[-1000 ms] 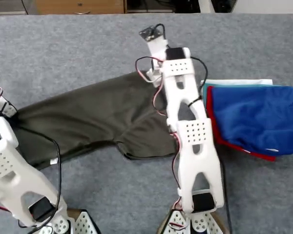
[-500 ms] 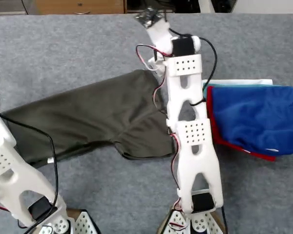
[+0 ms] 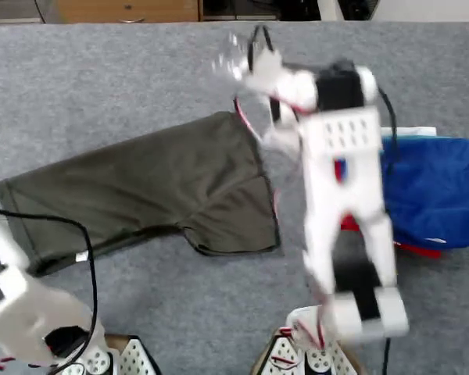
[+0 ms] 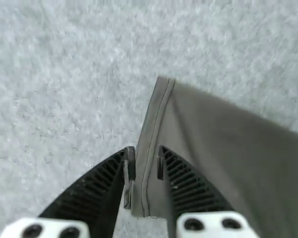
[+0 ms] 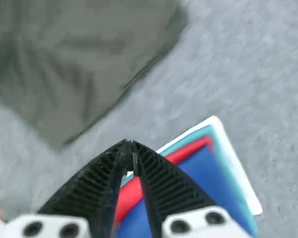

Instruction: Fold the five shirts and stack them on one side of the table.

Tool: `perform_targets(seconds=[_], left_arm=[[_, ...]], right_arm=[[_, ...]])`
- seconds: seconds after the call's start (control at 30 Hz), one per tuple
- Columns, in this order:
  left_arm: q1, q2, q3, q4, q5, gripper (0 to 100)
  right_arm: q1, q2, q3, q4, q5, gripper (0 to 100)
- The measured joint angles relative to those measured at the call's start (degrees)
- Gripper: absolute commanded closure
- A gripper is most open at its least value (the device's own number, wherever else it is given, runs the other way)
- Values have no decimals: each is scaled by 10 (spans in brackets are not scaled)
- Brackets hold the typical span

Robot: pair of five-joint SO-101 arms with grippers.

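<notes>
Olive shirt [image 3: 156, 187] lies flat mid-table, long axis running left to right. My left gripper [image 4: 143, 166] is part open and empty, raised above its left-end hem. Right gripper [image 5: 132, 148] is clenched and empty, raised near the shirt's far right corner, beside the folded stack [image 3: 430, 195]. I judge the left arm nearer for the fold.

Workroom: felt table [image 3: 102, 78], wooden drawers [image 3: 129, 10]

The olive-green shirt [image 3: 156, 187] is plain, lying on a speckled grey table [image 3: 102, 78]. Over there, a solid blue shirt [image 3: 434, 191] tops a red shirt [image 3: 418, 250], a teal shirt [image 5: 193, 135] and a white shirt [image 3: 410, 131].
</notes>
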Motion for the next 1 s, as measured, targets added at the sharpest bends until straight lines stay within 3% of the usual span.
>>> perform_targets(seconds=[0.23, 0.4, 0.47, 0.6, 1.0], left_arm=[[11, -243, 425, -243, -1, 913], [32, -336, 704, -455, 20, 950], [32, -338, 764, -527, 25, 950], [33, -313, 801, -608, 28, 918], [30, -170, 735, -627, 40, 917]], right_arm=[[-5, -217, 371, -73, 76, 985], [-66, -259, 491, -103, 126, 815], [-104, -261, 502, -116, 127, 797], [-161, -257, 510, -123, 127, 811], [-242, -120, 536, -251, 113, 814]])
